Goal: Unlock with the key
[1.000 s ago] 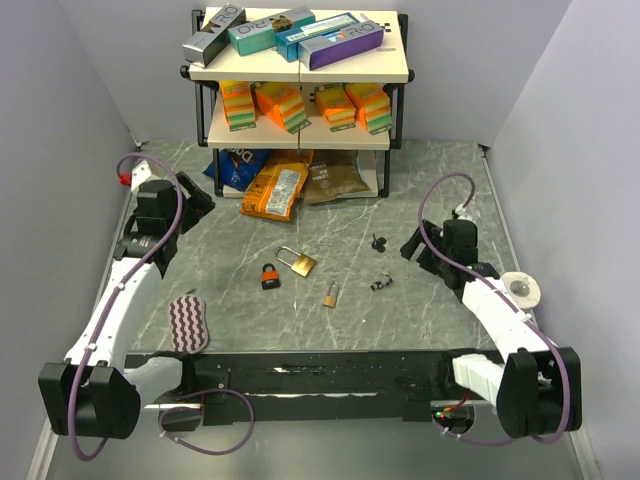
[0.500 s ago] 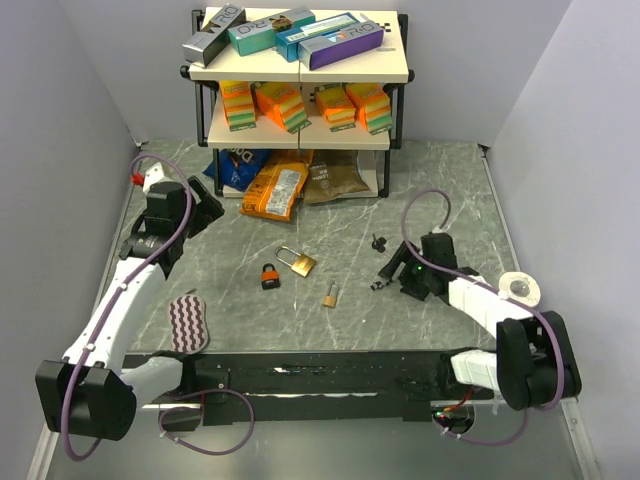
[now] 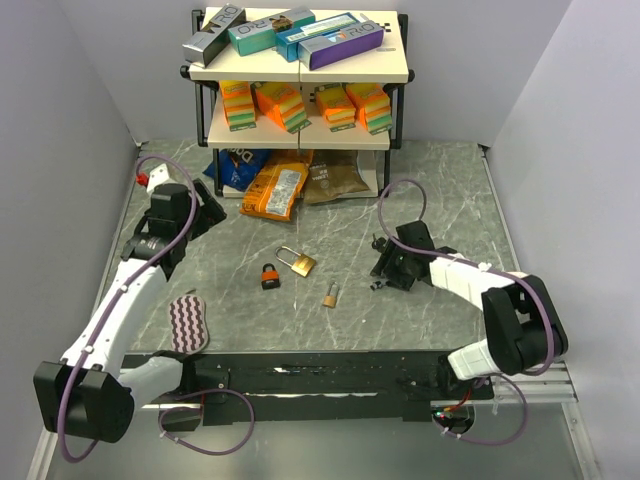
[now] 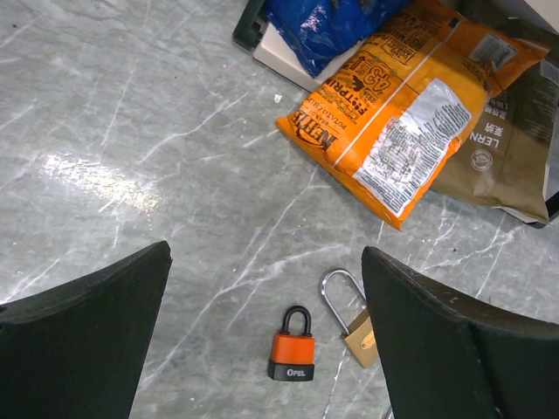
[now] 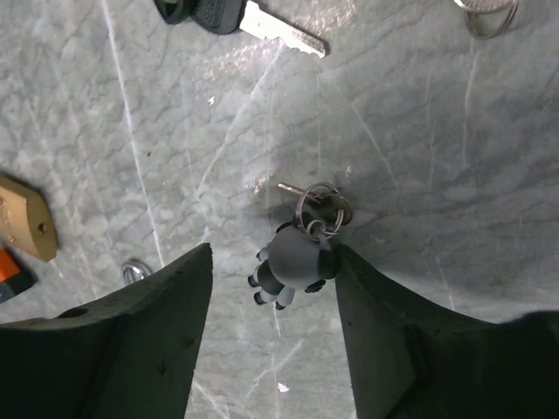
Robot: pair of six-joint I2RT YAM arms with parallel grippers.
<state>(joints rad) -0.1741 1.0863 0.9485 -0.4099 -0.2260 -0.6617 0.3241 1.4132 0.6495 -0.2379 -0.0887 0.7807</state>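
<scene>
A key on a ring with a small grey figure charm lies on the marble table. My right gripper is open and low over it, jaws either side of the charm; the right finger is close against it, the left stands apart. That key sits just under the gripper in the top view. A black-headed key lies beyond. An orange padlock and a long-shackled brass padlock lie below my open, empty left gripper.
A small brass padlock lies near the middle. Snack bags lie on the bottom tier of a three-tier shelf holding boxes and sponges. A striped cloth rests at the front left. A loose ring lies near the black-headed key.
My right arm has swung left and down onto the key with the figure charm, and its jaws have narrowed. The left arm has crept slightly right, still open.
</scene>
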